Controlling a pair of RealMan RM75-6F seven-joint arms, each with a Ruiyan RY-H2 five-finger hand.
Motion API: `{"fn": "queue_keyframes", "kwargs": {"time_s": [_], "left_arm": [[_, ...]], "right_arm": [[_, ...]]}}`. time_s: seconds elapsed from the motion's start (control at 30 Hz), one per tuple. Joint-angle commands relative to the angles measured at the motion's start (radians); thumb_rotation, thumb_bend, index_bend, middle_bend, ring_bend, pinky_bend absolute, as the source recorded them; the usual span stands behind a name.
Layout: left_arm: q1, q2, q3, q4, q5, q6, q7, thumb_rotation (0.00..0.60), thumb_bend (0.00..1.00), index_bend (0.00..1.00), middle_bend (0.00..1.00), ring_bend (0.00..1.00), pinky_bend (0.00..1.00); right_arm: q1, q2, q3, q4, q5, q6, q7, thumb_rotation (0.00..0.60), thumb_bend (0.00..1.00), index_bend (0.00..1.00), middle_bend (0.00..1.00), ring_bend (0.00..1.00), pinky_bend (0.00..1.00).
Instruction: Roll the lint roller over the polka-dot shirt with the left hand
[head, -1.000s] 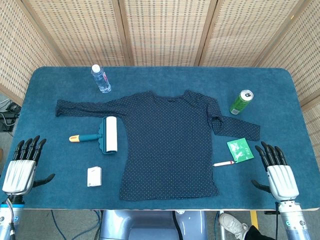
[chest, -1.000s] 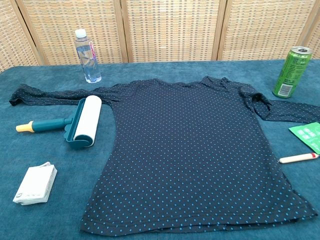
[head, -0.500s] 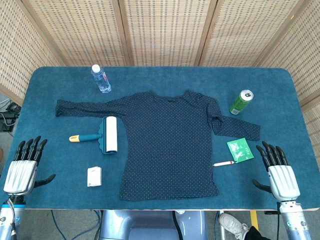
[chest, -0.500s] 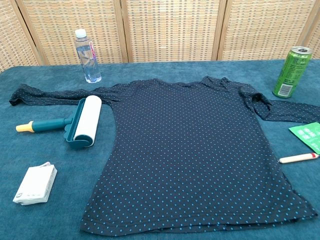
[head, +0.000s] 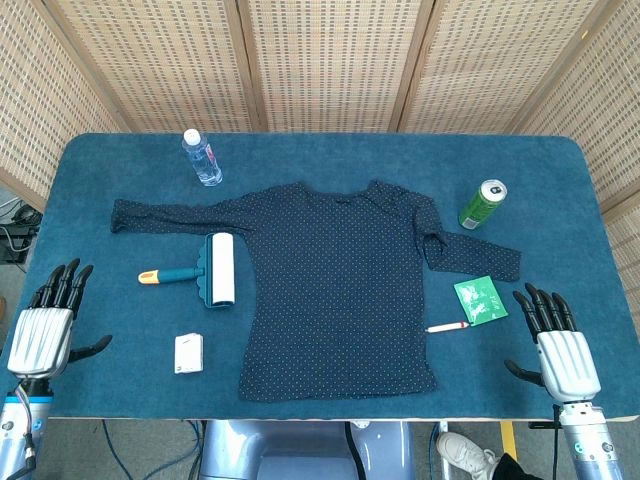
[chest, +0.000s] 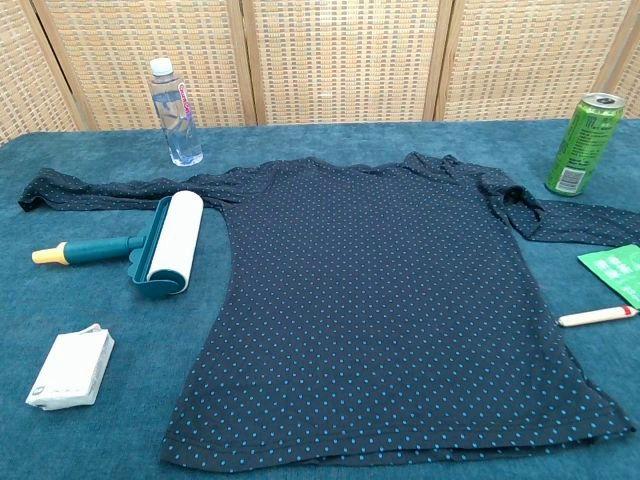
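In the head view the polka-dot shirt lies flat in the middle of the blue table, sleeves spread. The lint roller lies just beside the shirt's left edge, under the left sleeve, its handle pointing away from the shirt. The left hand sits at the near left table edge, well apart from the shirt, fingers spread and straight, holding nothing. The right hand sits at the near right edge, likewise spread and empty. A water bottle stands beyond the left sleeve, a green can beyond the right sleeve. A green packet and a pen lie near the shirt's right hem, a small white box off its left hem. Bare cloth separates the left hand from the roller.

In the chest view neither hand shows. The lint roller lies just beside the polka-dot shirt, the white box nearer the front edge.
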Motion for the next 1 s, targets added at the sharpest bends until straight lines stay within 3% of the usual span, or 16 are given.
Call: {"fn": "queue_keyframes", "kwargs": {"time_s": [0.03, 0.1, 0.17, 0.3, 0.4, 0.6, 0.73, 1.0], "left_arm": [[-0.051, -0.001, -0.037, 0.006, -0.045, -0.068, 0.02, 0.6, 0.01, 0.0, 0.31, 0.41, 0.54], [-0.086, 0.003, -0.057, 0.007, -0.087, -0.129, 0.024, 0.6, 0.01, 0.02, 0.5, 0.52, 0.6], [-0.121, 0.01, -0.075, 0.009, -0.135, -0.193, 0.029, 0.6, 0.01, 0.07, 0.62, 0.59, 0.64], [-0.201, 0.02, -0.109, 0.031, -0.255, -0.34, 0.046, 0.6, 0.03, 0.22, 0.77, 0.69, 0.69], [-0.24, 0.018, -0.125, 0.052, -0.316, -0.4, 0.061, 0.6, 0.09, 0.29, 0.82, 0.72, 0.71], [-0.356, -0.003, -0.144, 0.115, -0.473, -0.532, 0.147, 0.6, 0.11, 0.38, 0.85, 0.74, 0.72], [-0.411, -0.024, -0.138, 0.138, -0.542, -0.555, 0.21, 0.6, 0.21, 0.39, 0.86, 0.74, 0.72], [-0.494, -0.102, -0.107, 0.219, -0.656, -0.573, 0.294, 0.6, 0.23, 0.4, 0.86, 0.74, 0.72]], "right_arm": [[0.0, -0.001, 0.003, 0.001, 0.004, 0.0, 0.002, 0.6, 0.01, 0.0, 0.0, 0.0, 0.0], [0.001, -0.001, 0.005, 0.002, 0.007, -0.002, 0.004, 0.6, 0.01, 0.0, 0.0, 0.0, 0.0], [0.001, -0.002, 0.005, 0.003, 0.009, -0.004, 0.004, 0.6, 0.01, 0.0, 0.0, 0.0, 0.0], [0.004, -0.005, 0.003, 0.006, 0.01, -0.012, 0.002, 0.6, 0.01, 0.0, 0.0, 0.0, 0.0], [0.005, -0.007, 0.004, 0.007, 0.011, -0.014, 0.001, 0.6, 0.01, 0.0, 0.0, 0.0, 0.0], [0.006, -0.007, 0.011, 0.013, 0.025, -0.018, 0.01, 0.6, 0.01, 0.0, 0.0, 0.0, 0.0], [0.007, -0.005, 0.015, 0.016, 0.03, -0.018, 0.018, 0.6, 0.01, 0.0, 0.0, 0.0, 0.0], [0.009, -0.006, 0.016, 0.022, 0.033, -0.024, 0.021, 0.6, 0.01, 0.0, 0.0, 0.0, 0.0]]}}
